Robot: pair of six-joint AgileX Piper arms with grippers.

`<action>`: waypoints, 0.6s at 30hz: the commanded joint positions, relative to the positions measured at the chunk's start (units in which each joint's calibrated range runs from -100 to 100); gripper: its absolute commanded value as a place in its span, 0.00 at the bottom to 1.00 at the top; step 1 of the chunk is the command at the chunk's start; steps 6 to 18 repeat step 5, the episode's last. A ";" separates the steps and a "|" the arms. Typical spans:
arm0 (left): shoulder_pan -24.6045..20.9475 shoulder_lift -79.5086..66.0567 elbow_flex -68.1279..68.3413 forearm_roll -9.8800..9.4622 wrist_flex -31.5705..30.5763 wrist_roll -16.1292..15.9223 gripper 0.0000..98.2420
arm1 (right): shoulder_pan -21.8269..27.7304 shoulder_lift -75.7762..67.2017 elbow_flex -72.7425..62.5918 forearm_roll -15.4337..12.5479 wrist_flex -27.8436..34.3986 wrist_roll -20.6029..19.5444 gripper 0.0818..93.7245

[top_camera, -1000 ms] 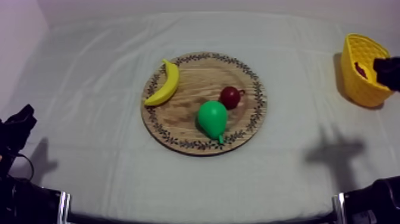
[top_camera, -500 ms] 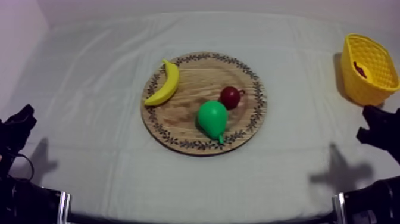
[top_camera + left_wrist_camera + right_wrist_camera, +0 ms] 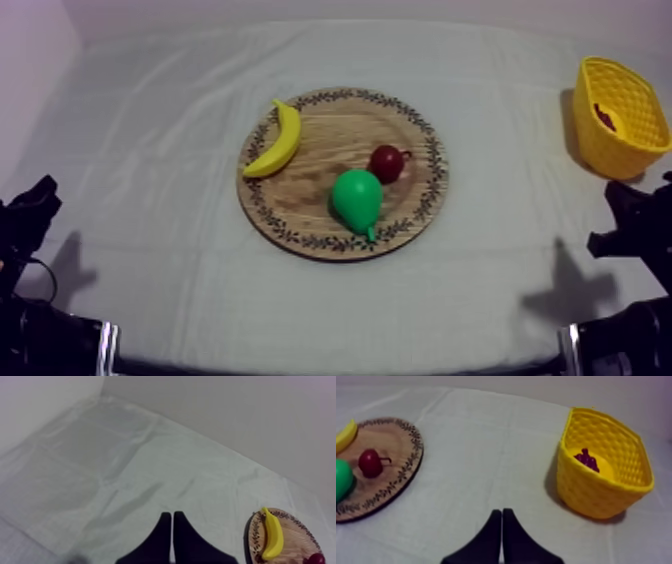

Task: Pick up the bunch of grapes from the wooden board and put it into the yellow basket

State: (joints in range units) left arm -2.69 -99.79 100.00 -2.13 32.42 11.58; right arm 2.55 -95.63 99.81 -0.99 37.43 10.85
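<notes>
As you check stock: left gripper [image 3: 172, 515], right gripper [image 3: 502, 512], both fingers pressed together, empty; beyond right one, yellow basket [image 3: 593, 493]; inside it, bunch of grapes [image 3: 587, 459], small dark purple cluster on basket floor.

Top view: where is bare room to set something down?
Bare cloth lies wide between the board and the yellow basket, and outward of the banana. On the board, wood between banana and small red fruit is free; the pear crowds that fruit. The basket holds the grapes.
</notes>
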 commanded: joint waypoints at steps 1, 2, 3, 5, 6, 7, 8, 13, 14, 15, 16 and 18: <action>-0.03 0.05 0.00 0.00 -0.01 -0.01 0.00 | -0.02 -0.04 -0.04 0.04 -0.05 1.98 0.00; -0.03 0.05 0.00 0.00 -0.01 -0.02 0.00 | -0.02 -0.04 -0.04 0.04 -0.06 2.01 0.00; -0.03 0.05 0.00 0.00 -0.01 -0.01 0.00 | -0.02 -0.04 -0.04 0.04 -0.07 2.01 0.00; -0.03 0.05 0.00 0.00 -0.01 -0.01 0.00 | -0.02 -0.04 -0.03 0.04 -0.08 2.00 0.00; -0.03 0.05 0.00 0.00 -0.01 -0.01 0.00 | -0.02 -0.04 -0.03 0.04 -0.08 2.00 0.00; -0.03 0.05 0.00 0.00 -0.01 -0.01 0.00 | -0.02 -0.04 -0.03 0.04 -0.08 2.00 0.00; -0.03 0.05 0.00 0.00 -0.01 -0.01 0.00 | -0.02 -0.04 -0.03 0.04 -0.08 2.00 0.00; -0.03 0.05 0.00 0.00 -0.01 -0.01 0.00 | -0.02 -0.04 -0.03 0.04 -0.08 2.00 0.00; -0.03 0.05 0.00 0.00 -0.01 -0.01 0.00 | -0.02 -0.04 -0.03 0.04 -0.08 2.00 0.00; -0.03 0.05 0.00 0.00 -0.01 -0.01 0.00 | -0.02 -0.04 -0.03 0.04 -0.08 2.00 0.00; -0.03 0.05 0.00 0.00 -0.01 -0.01 0.00 | -0.02 -0.04 -0.03 0.04 -0.08 2.00 0.00; -0.03 0.05 0.00 0.00 -0.01 -0.01 0.00 | -0.02 -0.04 -0.03 0.04 -0.08 2.00 0.00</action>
